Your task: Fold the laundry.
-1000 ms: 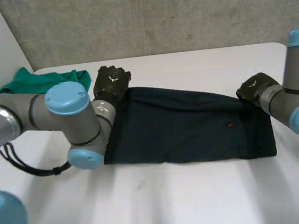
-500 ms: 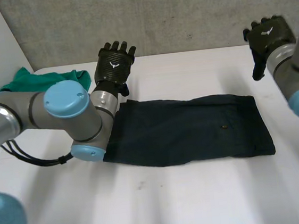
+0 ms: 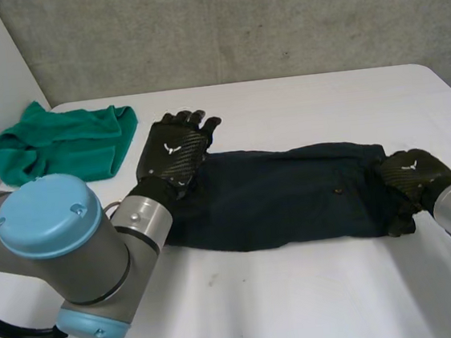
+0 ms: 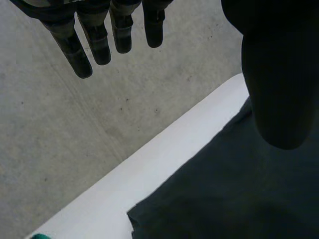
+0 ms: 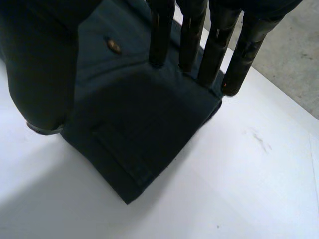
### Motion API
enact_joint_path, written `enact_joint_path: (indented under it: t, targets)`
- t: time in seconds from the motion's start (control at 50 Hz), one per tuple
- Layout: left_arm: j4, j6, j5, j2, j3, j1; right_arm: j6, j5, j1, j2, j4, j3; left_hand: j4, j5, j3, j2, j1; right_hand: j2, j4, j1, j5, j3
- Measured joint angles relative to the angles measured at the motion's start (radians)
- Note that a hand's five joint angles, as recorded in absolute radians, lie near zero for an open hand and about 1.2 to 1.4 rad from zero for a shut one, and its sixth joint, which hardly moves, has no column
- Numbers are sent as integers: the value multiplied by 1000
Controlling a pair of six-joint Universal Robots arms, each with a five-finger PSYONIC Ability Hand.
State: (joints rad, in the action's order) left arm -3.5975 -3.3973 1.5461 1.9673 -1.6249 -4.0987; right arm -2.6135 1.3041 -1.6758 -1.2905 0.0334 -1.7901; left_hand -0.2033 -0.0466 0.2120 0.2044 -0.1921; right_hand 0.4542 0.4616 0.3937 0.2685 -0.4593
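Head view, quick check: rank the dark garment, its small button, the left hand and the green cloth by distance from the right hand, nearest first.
1. Dark garment: its end lies right under the right hand.
2. Small button: on the garment, a little inward of that hand.
3. Left hand: over the garment's opposite end.
4. Green cloth: beyond the left hand, at the table's far left corner.

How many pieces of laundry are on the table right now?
2. A dark folded garment lies across the middle of the table; a crumpled green cloth sits near its far left corner. Anything beneath them would be hidden.
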Motion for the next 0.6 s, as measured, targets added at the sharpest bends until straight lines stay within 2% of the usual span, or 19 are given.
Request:
enact_joint_path:
  t: [0.04,0.14,0.16,0.18,0.2,0.24,0.26,0.34,0.52,0.58,0.6]
  targets:
    - [-1,9,0,2,-10,-1,-4,0,10,28,72,-28,0,0,0,0,0,0,0,0,0,0]
    - [-1,10,1,12,-13,-1,-7,1,25,100,158,-30,0,0,0,0,0,297,275,245,267,-289]
    - [-1,10,1,13,-12,-2,-7,1,27,110,164,-27,0,0,0,0,0,297,275,245,267,-289]
    - [-1,9,1,16,-12,-2,-5,1,32,135,177,-18,0,0,0,0,0,436,427,353,411,-430]
    - [-1,9,2,17,-11,-2,-5,2,33,141,179,-15,0,0,0,0,0,436,427,353,411,-430]
    - [-1,8,2,18,-10,-2,-3,4,39,160,185,-6,0,0,0,0,0,673,664,522,648,-664]
    - [-1,8,2,19,-10,-2,-2,5,42,169,187,-1,0,1,0,0,0,711,704,562,693,-702]
    - [-1,7,3,19,-9,-2,-1,11,59,165,190,6,0,0,0,0,0,725,726,608,727,-722]
    - [-1,7,7,5,-12,0,4,-1,153,32,180,-13,0,0,0,0,0,725,726,608,729,-722]
    - [0,7,8,1,-12,-1,4,-31,186,12,170,-22,0,0,0,0,0,667,663,565,678,-663]
    - [0,7,9,1,-13,-1,5,-44,193,9,166,-24,0,0,0,0,0,423,444,340,474,-422]
